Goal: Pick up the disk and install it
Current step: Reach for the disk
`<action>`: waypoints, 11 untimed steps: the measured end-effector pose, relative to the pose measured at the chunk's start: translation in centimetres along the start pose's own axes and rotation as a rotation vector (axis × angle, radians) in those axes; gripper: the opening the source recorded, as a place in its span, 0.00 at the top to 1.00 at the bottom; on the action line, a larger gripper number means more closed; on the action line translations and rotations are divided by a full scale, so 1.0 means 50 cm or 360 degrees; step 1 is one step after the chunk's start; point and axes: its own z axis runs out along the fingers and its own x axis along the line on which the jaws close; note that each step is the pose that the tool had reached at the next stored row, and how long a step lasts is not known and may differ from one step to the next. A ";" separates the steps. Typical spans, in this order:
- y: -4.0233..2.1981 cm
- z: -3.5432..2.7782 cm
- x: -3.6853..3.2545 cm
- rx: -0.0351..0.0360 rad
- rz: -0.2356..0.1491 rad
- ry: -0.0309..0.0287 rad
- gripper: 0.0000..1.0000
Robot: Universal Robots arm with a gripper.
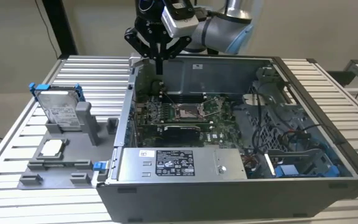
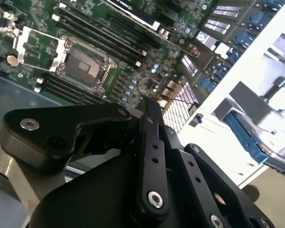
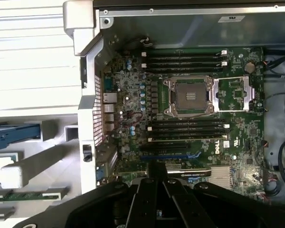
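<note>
My pincer (image 1: 159, 70), closed and empty above the computer case (image 1: 229, 198), should open wide and clear its wall to grip the standing disk (image 1: 58, 106) squarely.

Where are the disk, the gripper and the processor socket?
the disk (image 1: 63, 113): exterior view, on its white label.
the gripper (image 1: 159, 70): exterior view, at its fingertips.
the processor socket (image 3: 190, 96): first wrist view, on its centre.

Support: slatted aluminium table (image 1: 86, 70), seen in the exterior view. Open computer case (image 1: 229, 198) rests directly on the slats, covering centre through 3 o'clock. Grey fixture tray (image 1: 82, 148) lies flat at 8 o'clock, just beside the case wall. Bare slats at 10 o'clock.
</note>
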 end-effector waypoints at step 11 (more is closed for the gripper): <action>-0.003 -0.001 0.068 0.0000 0.0000 0.00000 1.00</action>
